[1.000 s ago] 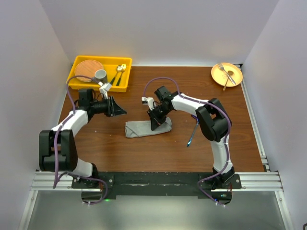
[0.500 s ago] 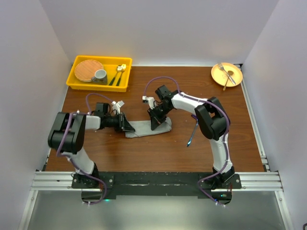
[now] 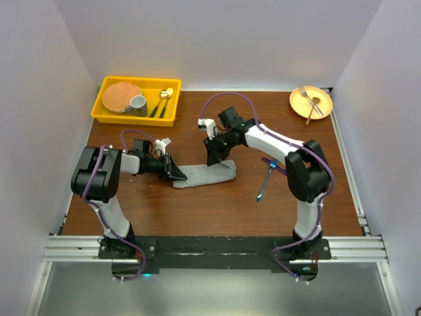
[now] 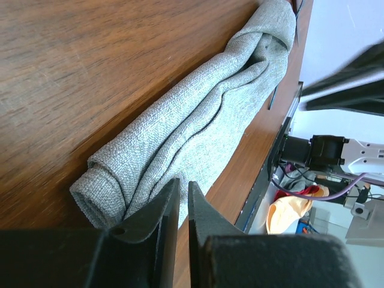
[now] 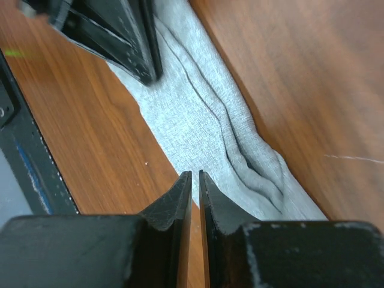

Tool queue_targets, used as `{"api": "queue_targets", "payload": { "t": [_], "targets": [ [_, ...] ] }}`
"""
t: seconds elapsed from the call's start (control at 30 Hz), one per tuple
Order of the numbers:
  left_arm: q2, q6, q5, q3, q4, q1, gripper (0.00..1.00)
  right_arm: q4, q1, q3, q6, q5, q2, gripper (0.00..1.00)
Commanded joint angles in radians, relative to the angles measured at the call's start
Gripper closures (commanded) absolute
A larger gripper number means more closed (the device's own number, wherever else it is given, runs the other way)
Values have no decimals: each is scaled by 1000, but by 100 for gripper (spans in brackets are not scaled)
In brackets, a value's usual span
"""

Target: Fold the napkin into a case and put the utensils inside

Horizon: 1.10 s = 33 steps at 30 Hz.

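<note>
One grey napkin (image 3: 209,174), folded into a narrow strip, is laid mid-way across the table (image 3: 164,210); one blue-handled utensil (image 3: 264,183) is seen to its right. Two arms are stretched low, the left gripper (image 4: 183,187) at its left end, the right gripper (image 5: 195,176) at its right, each with fingers drawn nearly together.

Grey napkin (image 3: 205,174) bunched into a narrow, wrinkled oblong on the wooden table (image 3: 217,212).
It lies slightly slanted, folds running lengthwise; a slim blue-handled utensil (image 3: 264,184) lies apart to its right, outside it.
</note>
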Motion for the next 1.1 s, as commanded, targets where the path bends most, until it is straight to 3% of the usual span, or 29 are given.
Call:
{"api": "queue_targets", "payload": {
  "t": [0.0,0.4,0.63,0.93,1.07],
  "targets": [
    [33,23,-106,-6,-5,0,84,53,0,-10,-7,96,-29,88],
    [-19,12,-26,17,49,-3,81,32,0,3,-27,219,139,90],
    [-145,-117,26,23,224,-84,76,26,-2,18,-27,211,149,90],
    [33,-295,-126,58,437,-230,83,32,0,39,-6,191,136,89],
    [125,-339,-187,78,419,-239,87,5,0,73,20,164,120,89]
  ]
}}
